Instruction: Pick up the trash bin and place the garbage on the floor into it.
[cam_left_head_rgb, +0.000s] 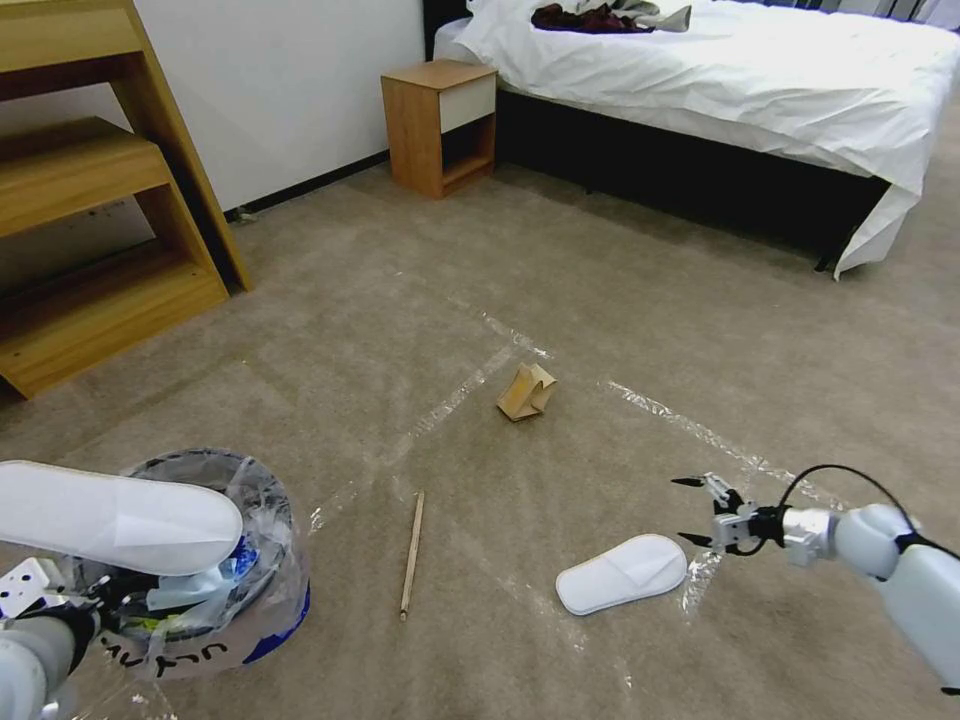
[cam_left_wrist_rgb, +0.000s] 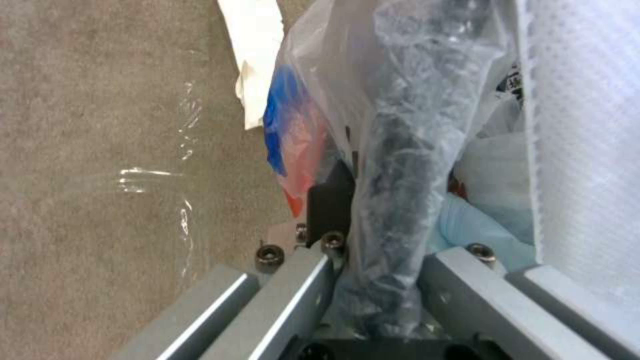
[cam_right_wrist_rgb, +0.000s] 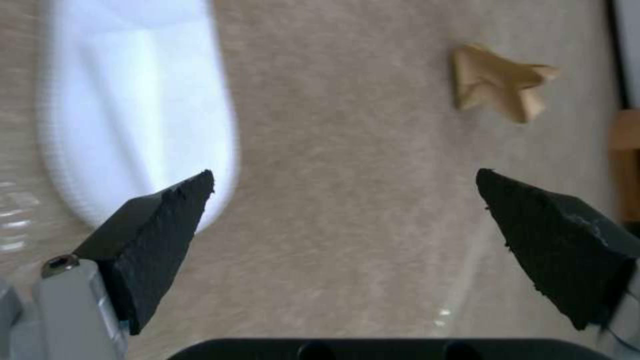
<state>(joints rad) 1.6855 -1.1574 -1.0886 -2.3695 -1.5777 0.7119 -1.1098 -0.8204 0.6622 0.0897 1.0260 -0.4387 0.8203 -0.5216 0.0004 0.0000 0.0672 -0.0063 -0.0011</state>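
Note:
The trash bin, a pale bucket lined with a crinkly clear bag, hangs at lower left above the floor. My left gripper is shut on its bag-covered rim. A white slipper lies across the bin's top. Loose garbage lies on the carpet: a second white slipper, a folded brown cardboard piece and a thin wooden stick. My right gripper hovers open just right of the floor slipper, with the cardboard farther ahead.
A bed with dark red and grey clothes stands at the back right. A wooden nightstand sits beside it. A wooden shelf unit lines the left wall. Clear tape strips cross the carpet.

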